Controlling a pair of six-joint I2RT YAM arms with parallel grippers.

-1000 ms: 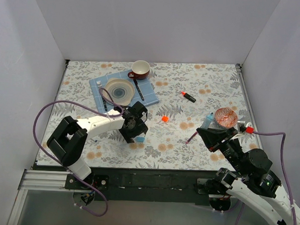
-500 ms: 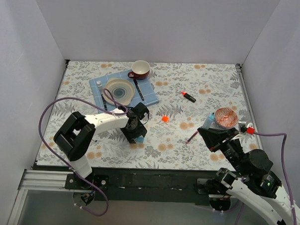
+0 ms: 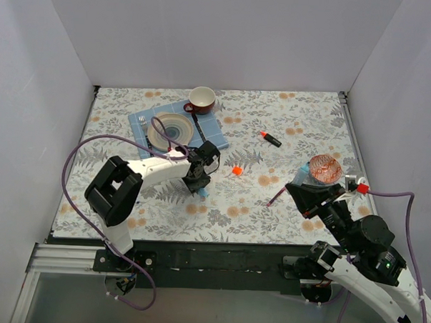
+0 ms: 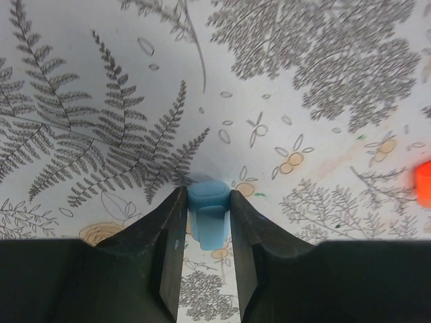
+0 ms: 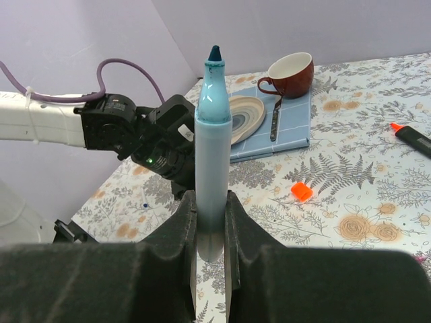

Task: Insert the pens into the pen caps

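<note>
My left gripper (image 3: 200,184) reaches down to the table left of centre, and its jaws press both sides of the light-blue pen cap (image 4: 208,212), which rests on the flowered cloth (image 4: 303,81). At the near right my right gripper (image 5: 211,215) is shut on the chunky light-blue marker (image 5: 213,134), held upright with its dark tip bare. The orange cap (image 3: 236,170) lies on its own at mid-table. Behind it lies the black highlighter (image 3: 271,139) with its orange tip. A thin maroon pen (image 3: 276,198) lies just left of the right gripper.
A patterned bowl (image 3: 324,168) stands close behind the right gripper. At the back left a blue mat (image 3: 215,136) carries a plate (image 3: 170,131), a fork and a knife, with a red cup (image 3: 202,99) at its far corner. White walls enclose the table.
The left gripper has shifted a little toward the back right and its jaws have closed in on the light-blue cap. The right arm has held still with the marker.
</note>
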